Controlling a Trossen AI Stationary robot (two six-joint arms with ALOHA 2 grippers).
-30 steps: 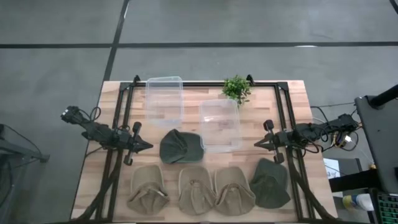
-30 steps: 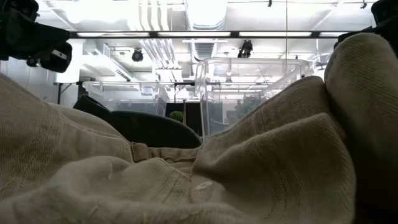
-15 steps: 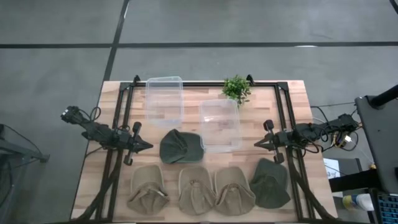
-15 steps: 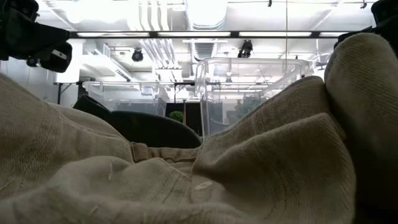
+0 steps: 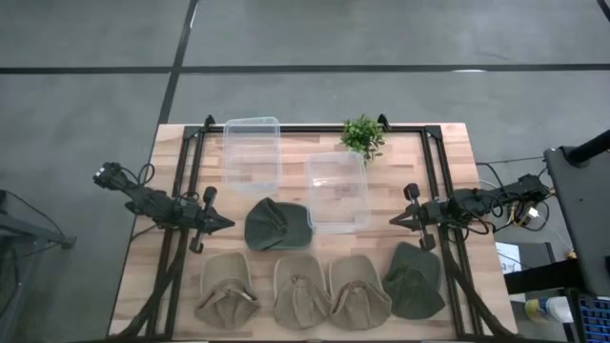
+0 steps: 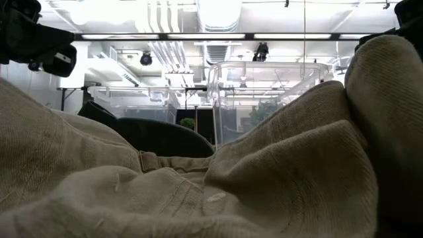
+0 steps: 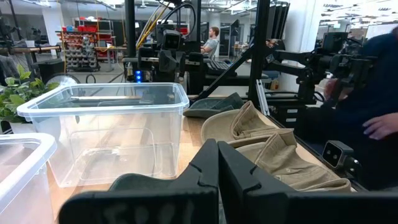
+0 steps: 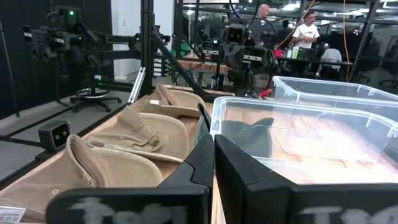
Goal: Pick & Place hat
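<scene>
Five hats lie flat on the wooden table. One dark green hat [image 5: 276,226] sits in the middle, just left of the right clear bin [image 5: 337,191]. Three tan hats [image 5: 227,289] [image 5: 302,291] [image 5: 359,291] and a second dark green hat [image 5: 415,279] line the near edge. My left gripper [image 5: 227,225] [image 7: 217,163] hovers shut, just left of the middle green hat. My right gripper [image 5: 394,221] [image 8: 212,149] hovers shut, right of that bin and above the right green hat's far side. The low view is mostly filled by tan hats [image 6: 277,172].
A second clear bin [image 5: 252,152] stands at the far left, and a small green plant [image 5: 362,135] at the far edge. Black frame rails run along both sides of the table. A person [image 7: 373,93] shows beyond the table in the left wrist view.
</scene>
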